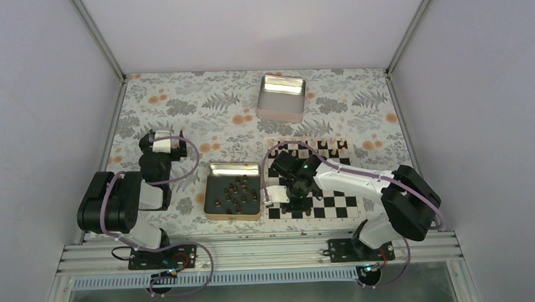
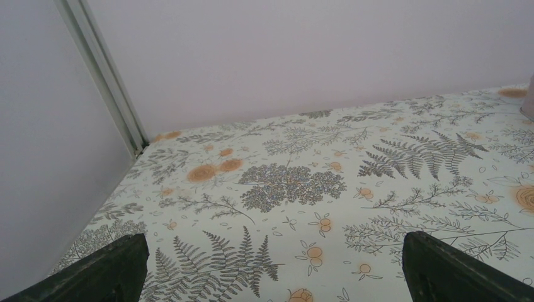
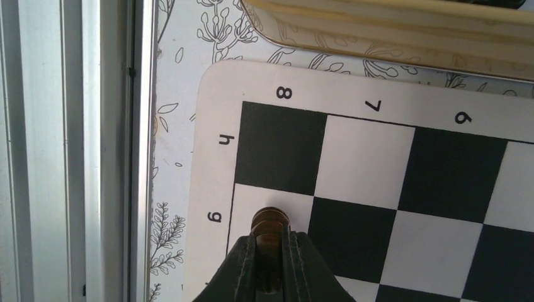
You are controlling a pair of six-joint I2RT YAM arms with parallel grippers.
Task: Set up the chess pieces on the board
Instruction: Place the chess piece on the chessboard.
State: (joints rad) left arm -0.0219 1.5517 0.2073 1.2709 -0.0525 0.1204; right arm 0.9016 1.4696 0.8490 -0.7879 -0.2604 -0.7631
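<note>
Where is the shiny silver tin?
In the top view, the silver tin sits near the far edge of the table, beyond the board and the tray.

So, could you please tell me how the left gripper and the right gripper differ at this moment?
The left gripper is wide open; the right gripper is shut. The left gripper holds nothing; the right gripper pinches a dark brown chess piece. The left gripper is over floral tablecloth, the right gripper over a white square at the board's edge. Both have dark fingers.
</note>
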